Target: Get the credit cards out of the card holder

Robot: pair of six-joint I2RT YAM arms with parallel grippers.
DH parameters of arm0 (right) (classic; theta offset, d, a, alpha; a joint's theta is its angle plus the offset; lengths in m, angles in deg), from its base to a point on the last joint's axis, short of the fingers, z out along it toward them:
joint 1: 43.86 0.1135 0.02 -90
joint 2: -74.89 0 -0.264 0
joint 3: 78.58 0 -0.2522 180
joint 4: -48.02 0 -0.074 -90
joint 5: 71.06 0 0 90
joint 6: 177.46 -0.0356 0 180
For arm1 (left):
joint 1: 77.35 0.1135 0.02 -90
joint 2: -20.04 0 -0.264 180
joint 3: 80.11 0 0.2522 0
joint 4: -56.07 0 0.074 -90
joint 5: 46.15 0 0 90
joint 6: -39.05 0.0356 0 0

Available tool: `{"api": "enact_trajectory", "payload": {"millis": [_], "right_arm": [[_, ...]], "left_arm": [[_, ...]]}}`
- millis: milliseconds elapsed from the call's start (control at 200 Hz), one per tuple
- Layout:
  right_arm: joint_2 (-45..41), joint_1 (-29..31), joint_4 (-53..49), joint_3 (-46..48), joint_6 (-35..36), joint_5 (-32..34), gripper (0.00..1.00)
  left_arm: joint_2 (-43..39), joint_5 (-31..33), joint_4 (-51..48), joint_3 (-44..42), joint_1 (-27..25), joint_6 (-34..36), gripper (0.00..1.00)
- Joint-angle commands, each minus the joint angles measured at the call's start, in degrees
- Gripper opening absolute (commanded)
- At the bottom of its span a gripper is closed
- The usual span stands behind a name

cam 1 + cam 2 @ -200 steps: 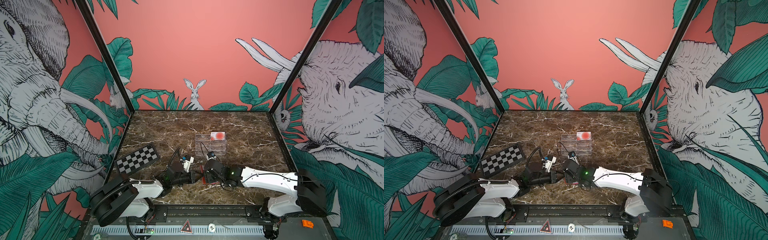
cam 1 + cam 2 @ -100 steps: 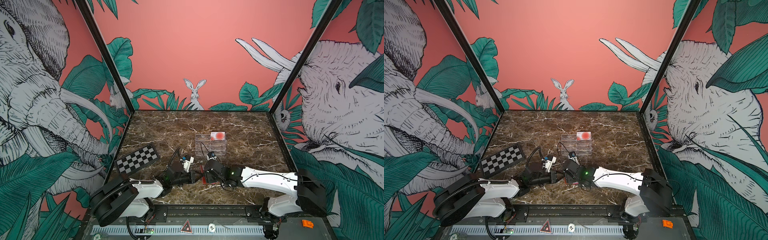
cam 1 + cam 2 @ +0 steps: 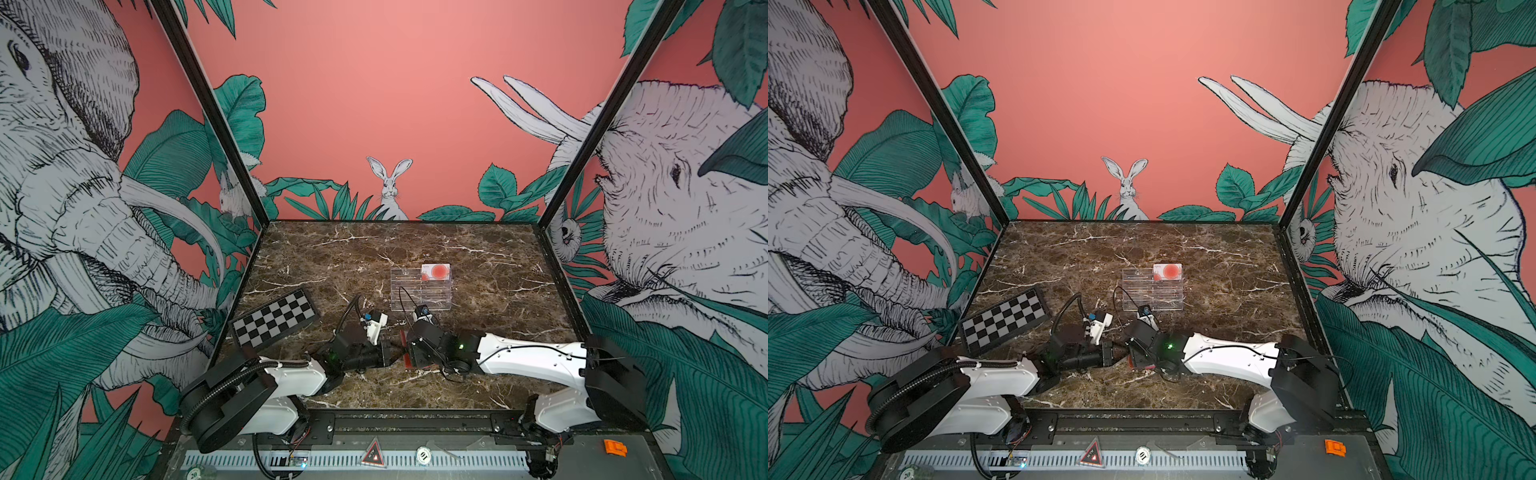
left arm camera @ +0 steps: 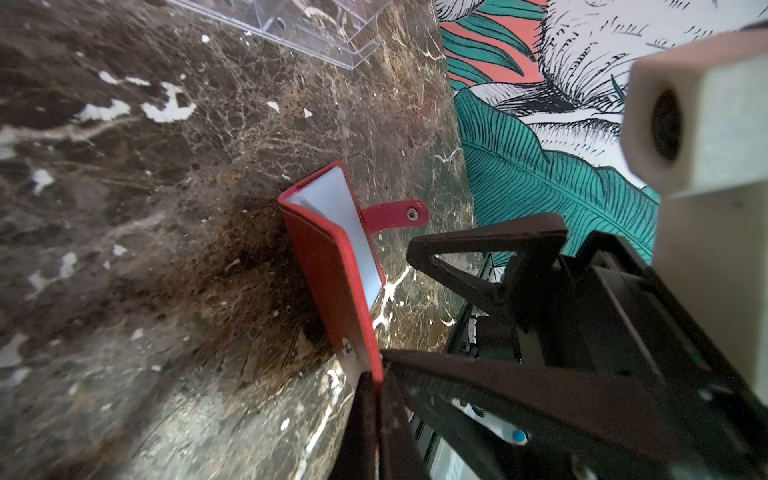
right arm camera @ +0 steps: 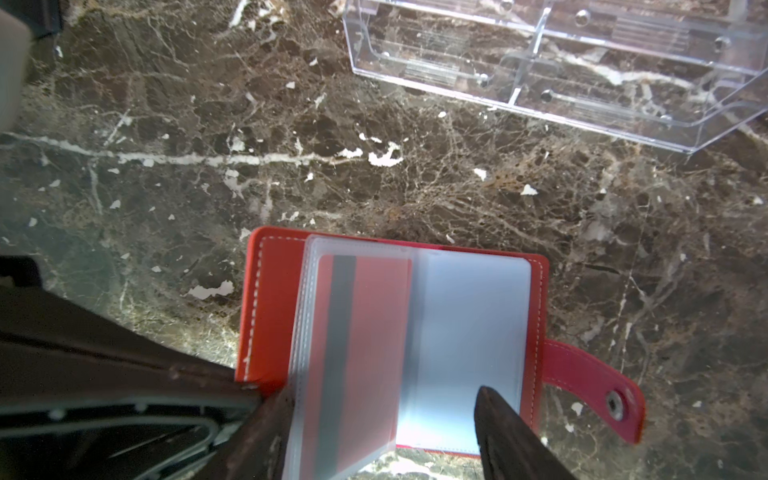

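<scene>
The red card holder [image 5: 270, 291] lies open on the marble, between both grippers in both top views [image 3: 405, 360]. My left gripper [image 4: 376, 386] is shut on the edge of its raised cover [image 4: 332, 270]. My right gripper [image 5: 384, 390] stands open over the inner clear sleeves. One finger [image 5: 270, 424] touches the sleeve stack's edge and the other finger [image 5: 503, 424] hovers over the pale blue card [image 5: 469, 324]. A red card with a grey stripe [image 5: 357, 332] sits in a lifted sleeve. A white card with a red-orange circle [image 3: 435, 272] stands in the clear stand.
The clear acrylic tiered stand [image 3: 419, 293] stands just behind the grippers, close to the card holder in the right wrist view [image 5: 582, 62]. A black-and-white chequered board [image 3: 274, 318] lies at the left. The snap tab [image 5: 594, 386] sticks out sideways on the marble.
</scene>
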Motion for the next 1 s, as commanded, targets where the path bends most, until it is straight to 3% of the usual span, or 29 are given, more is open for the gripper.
{"api": "enact_trajectory", "payload": {"millis": [0, 305, 515, 810, 995], "right_arm": [[1.4, -0.2, -0.4, -0.4, -0.7, 0.7, 0.69], [0.2, -0.3, -3.1, -0.3, -1.4, 4.4, 0.68], [-1.2, -1.6, 0.1, 2.0, -0.8, 1.9, 0.68], [-2.4, -3.2, 1.6, 4.7, -0.9, -0.1, 0.78], [-7.4, -4.6, 2.7, 8.2, -1.0, -1.2, 0.82]], "left_arm": [[-0.8, -0.3, 2.6, -0.1, -0.2, 0.8, 0.00], [-0.8, -0.1, 1.9, -0.3, -0.2, 1.2, 0.00], [-0.3, 0.7, 1.6, -1.5, -0.3, 1.6, 0.00], [2.8, 1.6, 0.6, -1.6, -0.2, 2.9, 0.00], [5.3, 1.9, -1.6, -1.0, -0.2, 4.3, 0.00]]}}
